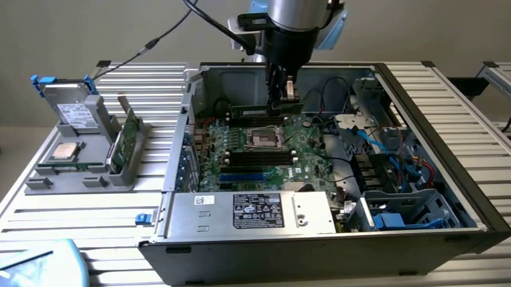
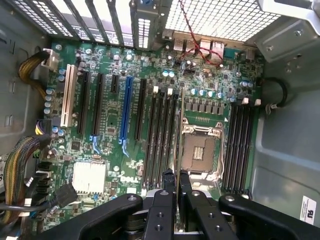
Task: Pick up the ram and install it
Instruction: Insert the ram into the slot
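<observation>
My gripper [image 1: 285,100] hangs inside the open computer case [image 1: 447,149], over the green motherboard [image 1: 307,164]. It is shut on the ram [image 1: 257,110], a slim green stick held level a little above the board, near the far black memory slots [image 1: 254,121]. In the wrist view the ram [image 2: 179,125] shows edge-on as a thin line between the fingertips of the gripper [image 2: 176,176]. There it runs between one bank of black slots [image 2: 160,135] and the CPU socket [image 2: 200,150]. A second bank of slots [image 2: 240,140] lies on the socket's other side.
A grey holder [image 1: 76,176] on the exterior view's left carries a hard drive [image 1: 73,110], a CPU chip [image 1: 66,151] and a broader green card [image 1: 124,143]. The power supply [image 1: 251,212] sits at the case front. Cables and a drive cage [image 1: 399,179] crowd the exterior view's right.
</observation>
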You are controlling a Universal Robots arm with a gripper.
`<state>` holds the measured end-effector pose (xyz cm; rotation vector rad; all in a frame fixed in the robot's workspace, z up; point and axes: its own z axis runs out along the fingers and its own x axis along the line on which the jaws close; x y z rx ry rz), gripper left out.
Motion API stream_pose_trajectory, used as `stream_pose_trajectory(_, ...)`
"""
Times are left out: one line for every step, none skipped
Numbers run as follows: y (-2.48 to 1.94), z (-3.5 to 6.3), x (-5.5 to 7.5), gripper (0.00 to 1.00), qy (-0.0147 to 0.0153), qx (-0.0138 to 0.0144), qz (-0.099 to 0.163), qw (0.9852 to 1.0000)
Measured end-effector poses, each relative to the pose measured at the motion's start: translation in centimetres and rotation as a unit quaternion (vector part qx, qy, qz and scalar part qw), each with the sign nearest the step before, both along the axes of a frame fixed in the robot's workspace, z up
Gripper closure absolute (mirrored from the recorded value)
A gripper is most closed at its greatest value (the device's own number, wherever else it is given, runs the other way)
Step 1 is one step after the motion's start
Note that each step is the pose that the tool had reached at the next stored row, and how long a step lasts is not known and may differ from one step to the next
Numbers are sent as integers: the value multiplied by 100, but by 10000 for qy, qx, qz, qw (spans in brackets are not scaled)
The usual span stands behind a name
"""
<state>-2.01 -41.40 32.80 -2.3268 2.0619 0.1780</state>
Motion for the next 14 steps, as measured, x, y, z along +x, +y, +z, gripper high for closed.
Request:
stream_pose_trajectory(0, -11, -13, 86, 0, -6, 19, 10000)
stream_pose_trajectory(0, -22, -25, 86, 0, -12, 30, 10000)
stream_pose_trajectory(0, -38, -33, 86, 0, -19, 32, 10000)
stream_pose_trajectory(0, -55, -38, 86, 0, -25, 32, 10000)
stream_pose_trajectory(0, -73, -42, 86, 0, -31, 32, 10000)
stream_pose_trajectory(0, -90, -43, 86, 0, -36, 32, 10000)
stream_pose_trajectory(0, -109, -43, 86, 0, -40, 33, 10000)
stream_pose_trajectory(0, -128, -43, 86, 0, -43, 33, 10000)
stream_pose_trajectory(0, -145, -44, 86, 0, -47, 32, 10000)
stream_pose_trajectory(0, -163, -44, 86, 0, -50, 32, 10000)
stream_pose_trajectory(0, -182, -44, 86, 0, -54, 32, 10000)
stream_pose_trajectory(0, -201, -45, 86, 0, -57, 32, 10000)
stream_pose_trajectory(0, -219, -45, 86, 0, -60, 32, 10000)
stream_pose_trajectory(0, -236, -46, 86, 0, -63, 32, 10000)
